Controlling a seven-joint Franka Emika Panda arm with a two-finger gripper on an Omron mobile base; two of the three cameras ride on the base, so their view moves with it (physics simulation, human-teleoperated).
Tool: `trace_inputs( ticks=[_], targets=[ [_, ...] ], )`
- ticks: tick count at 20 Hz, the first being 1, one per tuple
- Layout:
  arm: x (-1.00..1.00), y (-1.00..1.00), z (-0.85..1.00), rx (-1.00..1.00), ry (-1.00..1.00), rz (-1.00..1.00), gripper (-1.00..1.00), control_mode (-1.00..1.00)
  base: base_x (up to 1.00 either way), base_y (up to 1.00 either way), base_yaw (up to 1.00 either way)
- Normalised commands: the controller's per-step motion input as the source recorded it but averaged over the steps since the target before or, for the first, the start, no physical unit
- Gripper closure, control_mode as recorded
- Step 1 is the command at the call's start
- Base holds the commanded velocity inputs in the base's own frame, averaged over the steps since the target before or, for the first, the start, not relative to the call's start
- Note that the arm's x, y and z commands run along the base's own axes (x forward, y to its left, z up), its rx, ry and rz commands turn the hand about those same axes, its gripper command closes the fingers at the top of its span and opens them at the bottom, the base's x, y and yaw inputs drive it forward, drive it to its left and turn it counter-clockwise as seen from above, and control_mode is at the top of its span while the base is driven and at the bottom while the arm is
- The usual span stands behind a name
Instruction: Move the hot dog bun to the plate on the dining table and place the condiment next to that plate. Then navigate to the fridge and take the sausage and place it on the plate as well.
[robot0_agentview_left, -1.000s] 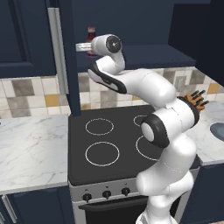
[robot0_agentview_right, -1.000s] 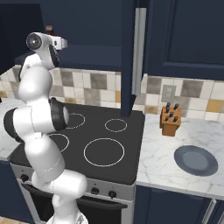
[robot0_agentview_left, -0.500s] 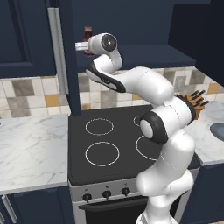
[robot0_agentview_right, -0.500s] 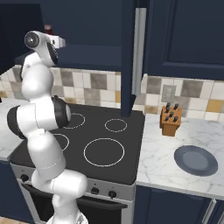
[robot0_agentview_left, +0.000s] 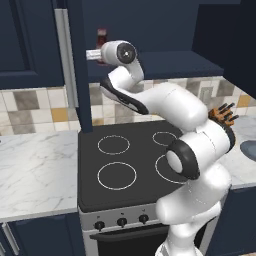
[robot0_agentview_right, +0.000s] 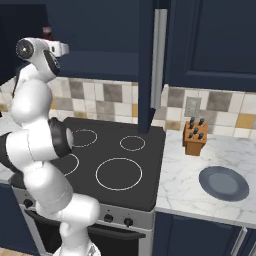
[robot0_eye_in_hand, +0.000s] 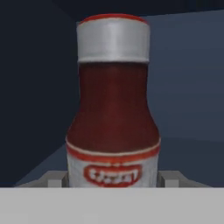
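Condiment step in hand. Bottle up in the open cabinet at twelve o'clock above the stove, dead ahead. Pincer clenched on the bottle, it seems. Next: lift clear, back out, carry to the dining surface.

Black stove sitting between marble counters; knife block standing near a grey plate.

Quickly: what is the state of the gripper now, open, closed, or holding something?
Gripper: closed on the condiment bottle, upright in the open cabinet.
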Motion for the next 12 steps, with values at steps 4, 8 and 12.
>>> trace_inputs(
  ticks=[4,8,12],
  targets=[
    [-0.95,0.00,0.00,0.00,-0.14,0.00,1.00,-1.00,0.00,0.00,0.00],
    [-1.00,-0.15,0.00,0.01,-0.14,0.00,1.00,-1.00,0.00,0.00,0.00],
    [-1.00,-0.21,0.01,0.03,-0.07,0.00,1.00,-1.00,0.00,0.00,0.00]
  ],
)
